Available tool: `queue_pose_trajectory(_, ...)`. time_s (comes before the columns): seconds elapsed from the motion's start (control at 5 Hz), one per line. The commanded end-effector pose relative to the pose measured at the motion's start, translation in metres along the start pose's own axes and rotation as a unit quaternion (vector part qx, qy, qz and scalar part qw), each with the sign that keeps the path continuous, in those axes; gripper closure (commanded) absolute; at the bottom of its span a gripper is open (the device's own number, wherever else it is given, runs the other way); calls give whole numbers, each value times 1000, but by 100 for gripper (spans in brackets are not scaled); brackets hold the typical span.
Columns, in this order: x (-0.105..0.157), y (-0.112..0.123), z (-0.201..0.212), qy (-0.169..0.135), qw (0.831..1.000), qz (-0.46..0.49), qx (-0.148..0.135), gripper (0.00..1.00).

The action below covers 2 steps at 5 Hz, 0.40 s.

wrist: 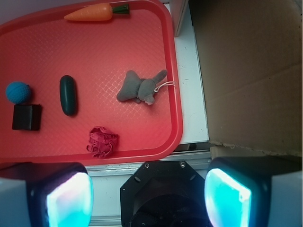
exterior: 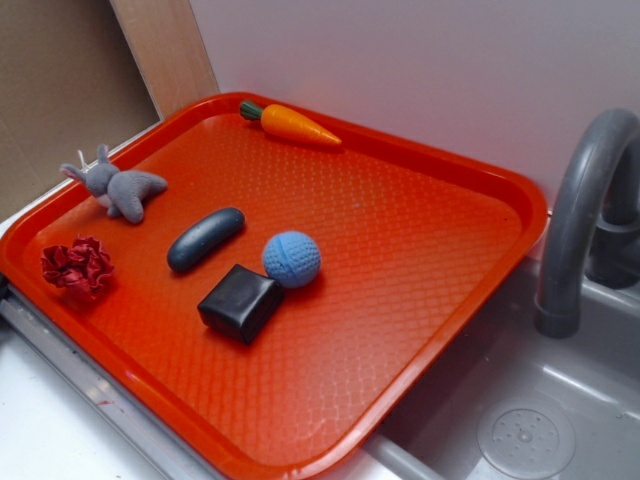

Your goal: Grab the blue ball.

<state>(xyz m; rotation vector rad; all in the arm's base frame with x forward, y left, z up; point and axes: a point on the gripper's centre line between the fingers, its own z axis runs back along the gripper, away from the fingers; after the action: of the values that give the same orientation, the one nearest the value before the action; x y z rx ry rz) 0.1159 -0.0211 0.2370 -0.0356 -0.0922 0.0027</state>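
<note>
Red tray (exterior: 420,300) is carrying the blue ball (exterior: 292,259), which is sitting near the middle, touching the black block (exterior: 240,303) and just beside the capsule (exterior: 205,239). Seen from the wrist, the gripper (wrist: 149,194) is hanging wide apart outside the tray's edge, holding nothing and touching nothing, its fingers (wrist: 71,198) well apart from the ball (wrist: 18,91).
</note>
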Motion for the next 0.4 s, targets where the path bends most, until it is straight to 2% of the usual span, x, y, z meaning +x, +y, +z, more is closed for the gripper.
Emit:
queue_pose_trajectory(0.0, 0, 0, 0, 0, 1000, 0, 0, 0)
queue_pose_trajectory(0.2, 16, -37, -2, -50, 997, 1, -64, 0)
